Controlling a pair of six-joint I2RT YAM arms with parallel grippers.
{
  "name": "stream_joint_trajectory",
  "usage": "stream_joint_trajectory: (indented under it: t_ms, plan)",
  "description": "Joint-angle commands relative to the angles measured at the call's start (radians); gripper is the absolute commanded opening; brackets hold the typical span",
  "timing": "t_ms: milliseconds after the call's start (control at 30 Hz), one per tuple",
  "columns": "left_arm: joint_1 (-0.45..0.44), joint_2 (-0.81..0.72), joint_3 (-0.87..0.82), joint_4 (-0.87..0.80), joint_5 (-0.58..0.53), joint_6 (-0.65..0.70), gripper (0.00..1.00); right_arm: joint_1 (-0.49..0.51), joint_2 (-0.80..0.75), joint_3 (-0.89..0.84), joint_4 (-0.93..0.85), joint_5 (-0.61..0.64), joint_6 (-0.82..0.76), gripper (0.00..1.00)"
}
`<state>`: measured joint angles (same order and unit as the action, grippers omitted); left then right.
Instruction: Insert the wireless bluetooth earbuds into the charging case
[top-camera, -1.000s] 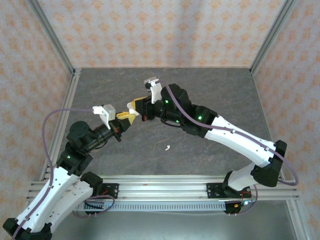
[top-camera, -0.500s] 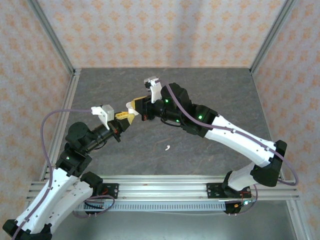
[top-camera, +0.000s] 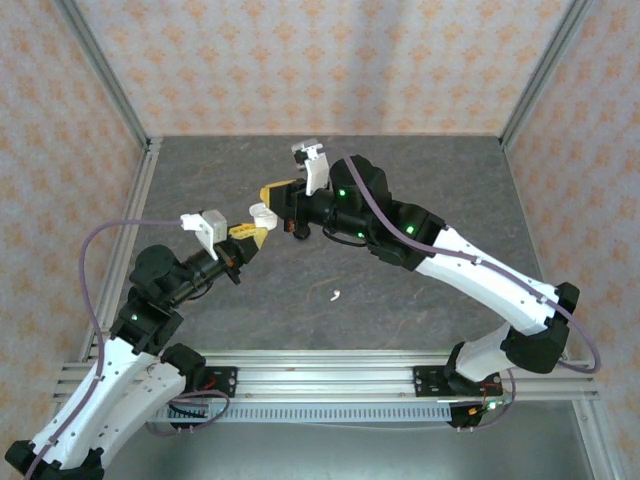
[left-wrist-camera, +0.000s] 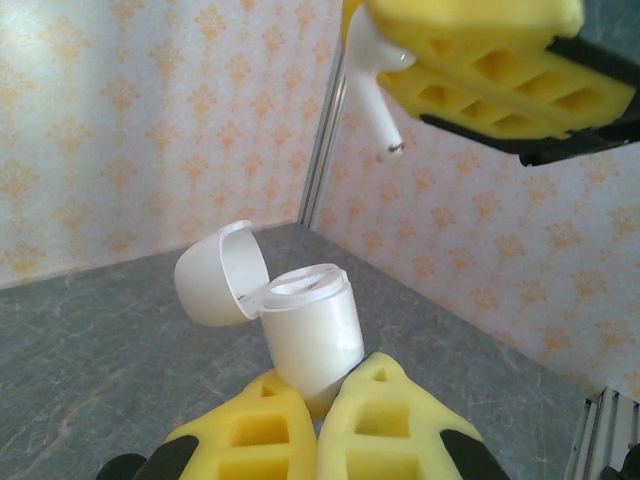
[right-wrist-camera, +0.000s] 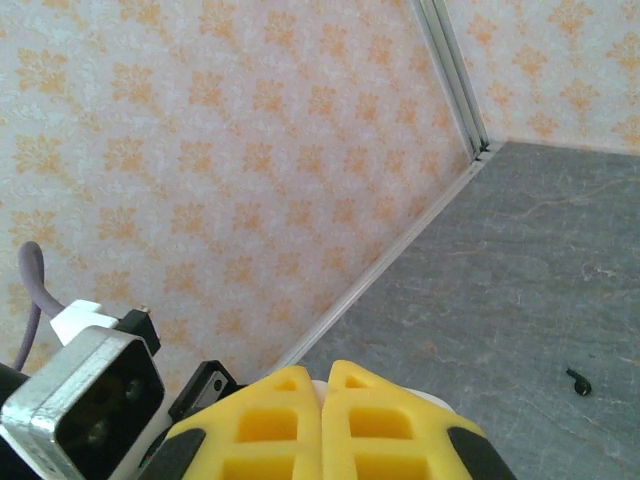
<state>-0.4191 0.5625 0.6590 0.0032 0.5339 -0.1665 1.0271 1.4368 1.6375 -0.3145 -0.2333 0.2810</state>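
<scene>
One glossy, rounded white case (left-wrist-camera: 312, 335) stands hinged open.

Walls (top-camera: 330, 60) papered with orange motifs enclose a grey, marbled tabletop (top-camera: 440, 170) on three sides. Aluminium posts (top-camera: 106, 75) rise at its far corners; rails (top-camera: 330, 362) line its near edge.
</scene>
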Motion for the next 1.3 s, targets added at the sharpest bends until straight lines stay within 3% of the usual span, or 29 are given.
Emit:
stream_joint_trajectory:
  t_ms: [0,167,333,533,833,900,1033,1267]
  plan:
    - [-0.002,-0.013,-0.002,-0.003,-0.019,0.010,0.00,0.002,-0.024,0.067,-0.093,0.083,0.009,0.00]
    - [-0.002,-0.019,0.000,-0.008,-0.019,0.011,0.00,-0.082,-0.060,0.072,-0.310,0.253,0.110,0.01]
    - [-0.003,-0.022,0.004,-0.014,-0.017,0.010,0.00,-0.305,-0.164,-0.261,-0.333,0.143,0.323,0.01]
    - [-0.003,-0.023,0.004,-0.018,-0.015,0.010,0.00,-0.439,-0.117,-0.635,-0.285,-0.025,0.425,0.01]
    - [-0.002,-0.015,0.010,-0.013,-0.010,0.003,0.00,-0.479,0.159,-0.703,-0.276,-0.067,0.386,0.05]
    - [-0.003,-0.019,0.012,-0.021,-0.012,0.005,0.00,-0.479,0.181,-0.698,-0.278,-0.084,0.384,0.10]
    - [-0.003,-0.024,0.015,-0.032,-0.014,0.010,0.00,-0.479,0.140,-0.683,-0.304,-0.052,0.382,0.41]
    - [-0.004,-0.002,0.029,-0.010,-0.007,0.012,0.00,-0.475,-0.024,-0.565,-0.435,-0.018,0.377,0.54]
